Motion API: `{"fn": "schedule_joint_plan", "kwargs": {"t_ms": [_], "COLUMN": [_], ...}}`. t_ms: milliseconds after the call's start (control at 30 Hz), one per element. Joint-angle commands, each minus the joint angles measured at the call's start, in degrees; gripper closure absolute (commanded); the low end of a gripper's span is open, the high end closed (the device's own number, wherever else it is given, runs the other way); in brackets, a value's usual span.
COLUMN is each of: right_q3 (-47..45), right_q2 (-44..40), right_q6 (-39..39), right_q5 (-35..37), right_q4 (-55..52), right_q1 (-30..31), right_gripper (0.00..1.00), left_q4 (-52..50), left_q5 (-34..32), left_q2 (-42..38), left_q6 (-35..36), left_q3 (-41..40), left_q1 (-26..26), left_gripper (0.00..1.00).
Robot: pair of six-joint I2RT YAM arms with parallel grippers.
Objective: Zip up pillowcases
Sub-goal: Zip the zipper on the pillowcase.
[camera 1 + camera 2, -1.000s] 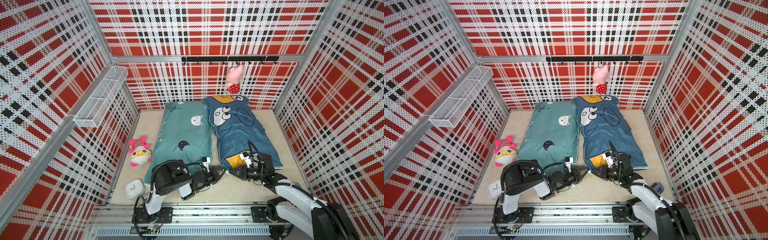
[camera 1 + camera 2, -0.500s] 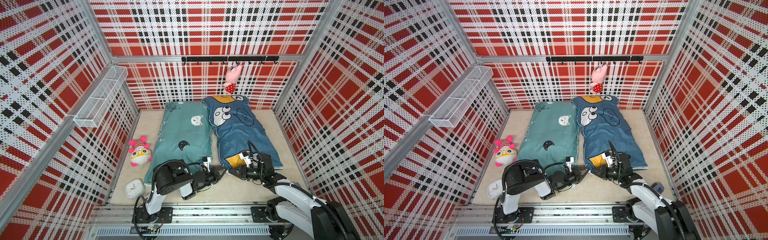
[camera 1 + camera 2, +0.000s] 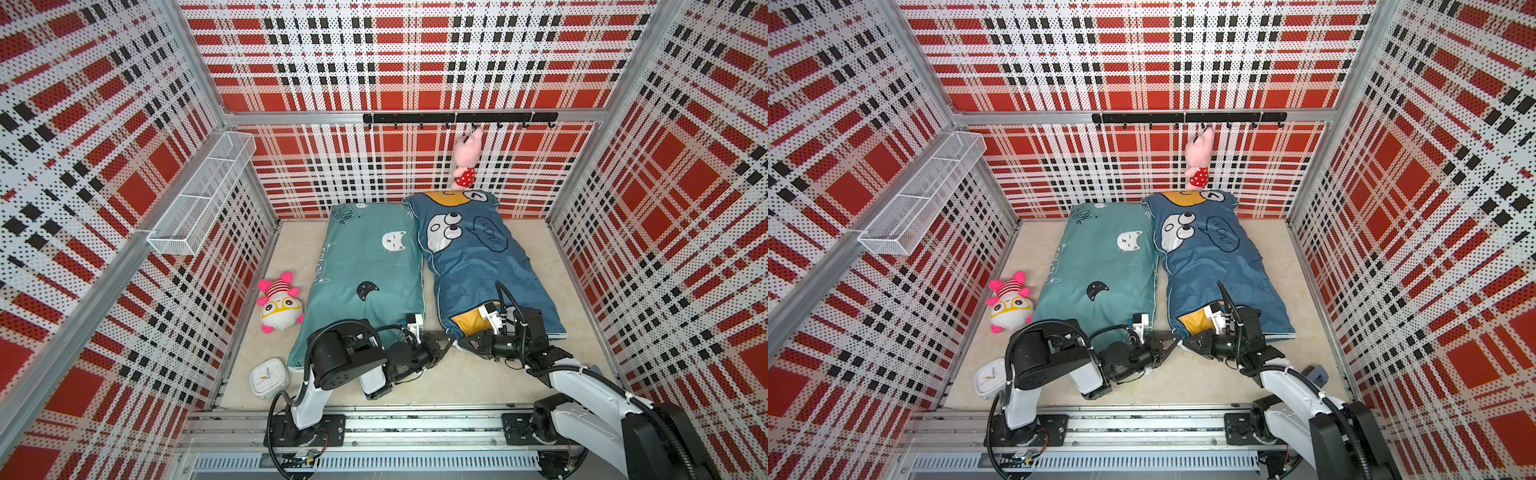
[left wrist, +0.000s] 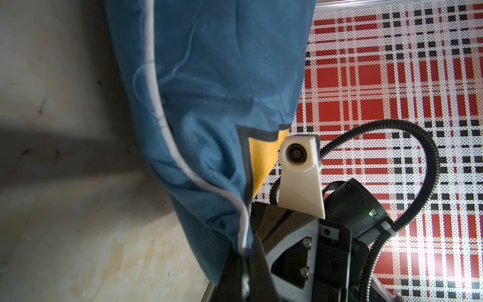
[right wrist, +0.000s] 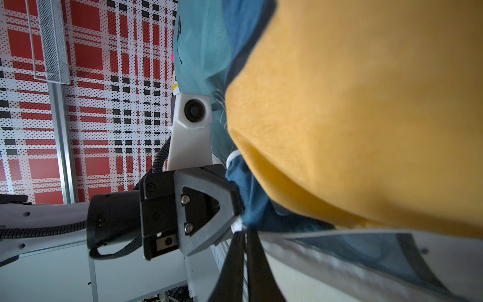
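The left claw (image 4: 244, 251) was clamped shut on the near corner of the blue pillowcase (image 3: 478, 266), with the white piping running straight into its jaws. The right claw (image 5: 241, 232) met it tip to tip, also pinched shut on that corner seam. A small white bit sat at its tips, but I could not tell whether that was the zip pull.

From that corner, at 6 o'clock on the floor, the blue pillowcase ran away toward 12 o'clock. The teal pillowcase (image 3: 365, 266) lay alongside it at 9 o'clock, touching it only toward the far end. No claw was on the teal one.

Farther out, a striped plush toy (image 3: 279, 305) lay at 9 o'clock of the teal one and a small white clock (image 3: 269, 377) sat at 7 o'clock.

The pillowcase looked soft, plump and light, so the cloth would likely bunch and slide rather than resist. I judged the best hold to be the corner kept taut in one claw, with the pull nipped in the other.
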Motion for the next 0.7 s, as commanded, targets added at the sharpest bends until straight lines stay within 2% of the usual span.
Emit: {"fn": "schedule_joint_plan", "kwargs": {"t_ms": [0, 133, 533, 667], "right_q3": [-0.07, 0.32, 3.44, 5.59], "right_q2": [-0.13, -0.58, -2.65, -3.61], "right_q6": [-0.79, -1.53, -5.10, -7.99], "right_q5": [0.72, 1.29, 5.29, 7.53], "right_q4": [0.34, -1.03, -9.48, -15.85], "right_q1": [0.48, 0.45, 0.54, 0.63], "right_gripper": [0.95, 1.00, 1.00, 1.00], "left_q4": [2.49, 2.34, 1.07, -2.35], "left_q5": [0.13, -0.39, -3.84, -5.02], "left_q2": [0.57, 0.03, -1.31, -1.76], "left_q6": [0.42, 0.87, 1.50, 2.05], "left_q3": [0.48, 0.04, -0.77, 0.03], "left_q1": [-0.54, -0.48, -0.01, 0.10], "left_gripper": [1.00, 1.00, 1.00, 1.00]}}
